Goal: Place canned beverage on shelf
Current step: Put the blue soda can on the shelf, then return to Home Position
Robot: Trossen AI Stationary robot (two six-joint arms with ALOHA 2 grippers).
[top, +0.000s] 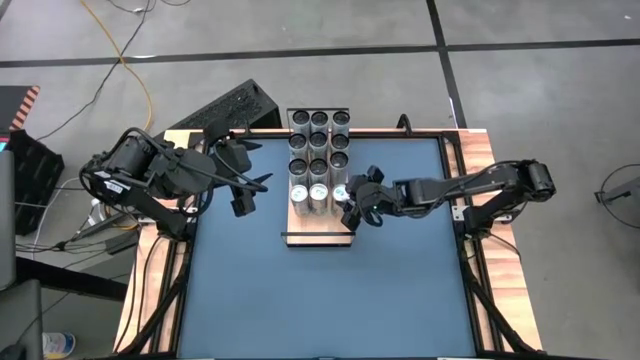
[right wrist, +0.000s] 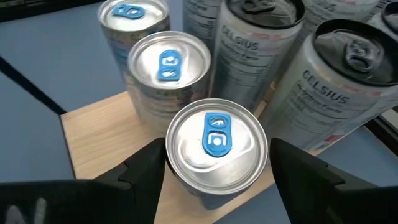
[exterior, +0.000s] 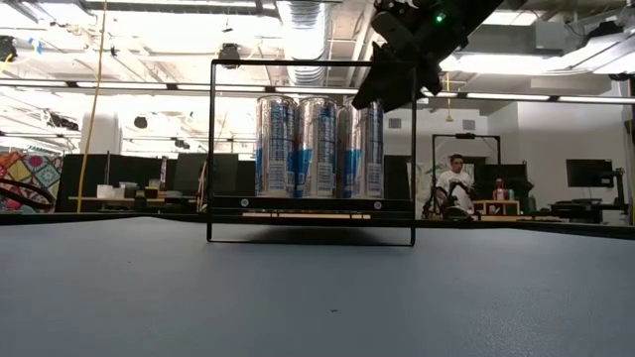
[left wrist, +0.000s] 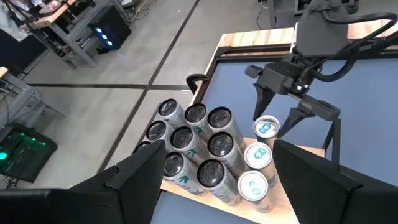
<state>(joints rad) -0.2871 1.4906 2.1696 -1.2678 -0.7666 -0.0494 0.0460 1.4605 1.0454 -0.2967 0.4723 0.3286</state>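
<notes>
The shelf [top: 320, 230], a light-wood board with thin black rails [exterior: 213, 149], lies at the middle of the blue table's far half. Several tall silver cans [exterior: 317, 147] stand upright on it. Three in the near row have blue tabs. My right gripper [top: 347, 200] is open. Its fingers [right wrist: 146, 168] stand on either side of the near row's rightmost can [right wrist: 214, 146], close to its wall, coming slanting down from the table's right. My left gripper [top: 250, 190] hangs open high above the table, left of the shelf, with nothing between its fingers [left wrist: 137, 180].
Bare blue table [top: 330, 300] stretches in front of the shelf. Neighbouring cans [right wrist: 168, 62] stand tight against the can between my right fingers. A black box [top: 225, 108] sits beyond the far left corner. A person [exterior: 456, 183] sits far back in the room.
</notes>
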